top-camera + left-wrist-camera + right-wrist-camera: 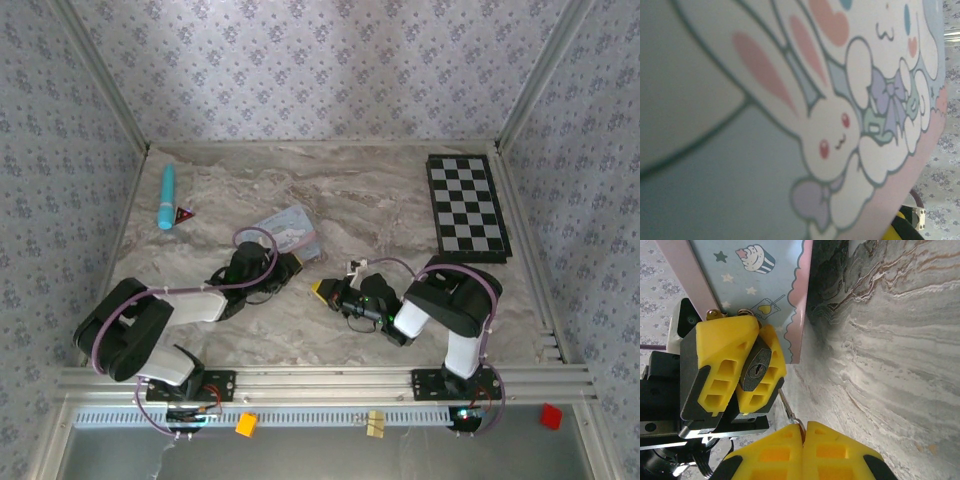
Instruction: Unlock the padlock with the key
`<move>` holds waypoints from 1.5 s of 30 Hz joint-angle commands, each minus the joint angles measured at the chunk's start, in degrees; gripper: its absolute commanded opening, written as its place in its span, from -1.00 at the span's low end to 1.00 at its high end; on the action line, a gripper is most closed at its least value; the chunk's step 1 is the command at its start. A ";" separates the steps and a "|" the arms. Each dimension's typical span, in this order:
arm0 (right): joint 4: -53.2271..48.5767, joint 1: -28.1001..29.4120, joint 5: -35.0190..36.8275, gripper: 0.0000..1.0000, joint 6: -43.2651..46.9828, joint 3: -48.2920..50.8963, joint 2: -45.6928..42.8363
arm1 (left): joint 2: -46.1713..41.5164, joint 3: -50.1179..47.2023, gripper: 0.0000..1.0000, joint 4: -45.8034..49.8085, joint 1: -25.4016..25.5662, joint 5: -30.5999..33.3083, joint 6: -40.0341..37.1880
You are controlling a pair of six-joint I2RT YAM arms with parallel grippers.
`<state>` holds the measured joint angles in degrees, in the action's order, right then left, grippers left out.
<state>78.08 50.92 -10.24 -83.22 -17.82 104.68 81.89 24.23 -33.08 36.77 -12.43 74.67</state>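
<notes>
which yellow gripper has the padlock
The left gripper, upper in the right wrist view: its jaws clamp the dark padlock, keyhole showing. The right gripper pinches the key.

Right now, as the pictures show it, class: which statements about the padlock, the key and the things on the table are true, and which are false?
1. The padlock is clamped in the left gripper. True.
2. The key is already in the keyhole. False: the keyhole faces the right wrist camera with nothing in it, and the key sticks out of the shut right gripper, apart from the lock.
3. The checkerboard lies at the far right of the table. True.
4. The blue tube rests on the checkerboard. False: it lies on the bare marble at the far left.
5. The cartoon tin is right behind the padlock. True.
</notes>
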 commanded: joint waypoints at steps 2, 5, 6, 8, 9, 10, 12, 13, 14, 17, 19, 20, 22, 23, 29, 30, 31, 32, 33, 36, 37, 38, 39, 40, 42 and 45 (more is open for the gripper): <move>1.80 -0.41 0.00 -1.00 -0.36 0.08 -0.97 | 0.01 0.30 -1.00 -2.96 0.22 -0.84 0.65; 1.81 -0.52 -1.04 -1.00 -1.74 -0.83 -1.04 | -0.34 0.20 -1.00 -2.92 0.34 -1.12 0.74; 1.78 -0.43 -1.10 -1.00 -1.78 -1.05 -1.19 | -0.54 0.07 -1.00 -2.72 0.40 -0.99 0.74; 1.81 -0.48 -1.18 -1.00 -2.06 -1.31 -1.41 | -0.93 -0.06 -1.00 -2.32 0.37 -0.91 0.44; 1.81 -0.58 -1.27 -1.00 -2.24 -1.31 -1.41 | -1.20 0.01 -1.00 -2.12 0.32 -0.93 0.36; 1.81 -0.72 -1.40 -1.00 -2.39 -1.34 -1.33 | -1.36 0.03 -1.00 -1.93 0.33 -0.92 0.17; 1.77 -0.90 -1.78 -1.00 -2.65 -1.59 -1.22 | -1.77 0.29 -1.00 -1.24 0.39 -1.18 -0.14; 1.75 -0.99 -2.08 -1.00 -2.66 -1.65 -1.23 | -1.97 0.27 -1.00 -0.87 0.40 -1.19 -0.44; 1.79 -1.03 -2.38 -1.00 -2.87 -1.86 -1.24 | -2.31 0.38 -1.00 -0.53 0.47 -1.20 -0.71; 1.78 -1.17 -2.93 -1.00 -3.26 -2.06 -1.40 | -3.15 0.19 -1.00 0.30 0.44 -1.12 -1.27; 1.81 -1.33 -3.31 -1.00 -3.41 -2.34 -1.37 | -3.40 -0.06 -1.00 0.17 0.43 -1.02 -1.45; 1.81 -1.38 -3.62 -1.00 -3.51 -2.52 -1.24 | -3.41 -0.15 -1.00 0.14 0.49 -1.01 -1.55; 1.79 -1.43 -3.65 -1.00 -3.70 -2.61 -0.99 | -3.21 -0.17 -1.00 -0.76 0.60 -1.09 -1.31; 1.78 -1.43 -3.73 -1.00 -3.79 -2.70 -0.84 | -2.97 -0.09 -1.00 -1.41 0.62 -1.24 -1.21; 1.74 -1.61 -4.61 -1.00 -3.86 -3.59 -0.88 | -3.13 0.29 -1.00 -1.32 0.97 -1.05 -1.84; 1.81 -1.61 -4.57 -1.00 -3.88 -3.48 -0.88 | -3.35 0.12 -1.00 -1.09 0.97 -0.86 -1.99; 1.80 -1.70 -4.54 -1.00 -3.88 -3.43 -0.88 | -3.55 0.03 -1.00 -0.95 1.01 -0.71 -2.12; 1.76 -1.70 -4.53 -1.00 -3.94 -3.29 -0.88 | -3.70 -0.05 -1.00 -0.85 0.98 -0.80 -2.25; 1.74 -1.77 -4.39 -1.00 -3.96 -3.03 -0.83 | -3.86 -0.12 -1.00 -0.76 0.97 -0.82 -2.33; 1.79 -1.95 -4.19 -1.00 -3.88 -2.73 -0.80 | -4.41 -0.55 -1.00 -0.63 0.99 -0.68 -2.26; 1.80 -1.96 -4.11 -1.00 -3.88 -2.73 -0.80 | -4.61 -0.71 -1.00 -0.47 0.95 -0.48 -2.40; 1.81 -1.96 -4.08 -1.00 -3.79 -2.72 -0.82 | -4.80 -0.81 -1.00 -0.21 1.01 -0.30 -2.40; 1.76 -1.96 -3.97 -1.00 -3.79 -2.70 -0.84 | -5.08 -0.85 -1.00 0.14 1.00 -0.17 -2.49; 1.81 -1.96 -3.91 -1.00 -3.69 -2.67 -0.88 | -5.12 -0.85 -1.00 0.29 0.98 -0.13 -2.58; 1.81 -2.00 -3.52 -1.00 -3.70 -2.58 -0.89 | -5.30 -1.02 -1.00 0.22 1.02 -0.13 -2.50; 1.79 -2.03 -3.36 -1.00 -3.62 -2.65 -1.06 | -5.53 -1.24 -1.00 0.17 0.99 -0.17 -2.49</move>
<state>78.48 49.34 -14.35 -86.61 -20.14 104.55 78.28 23.22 -31.29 37.28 -12.38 72.51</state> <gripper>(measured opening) 0.050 0.167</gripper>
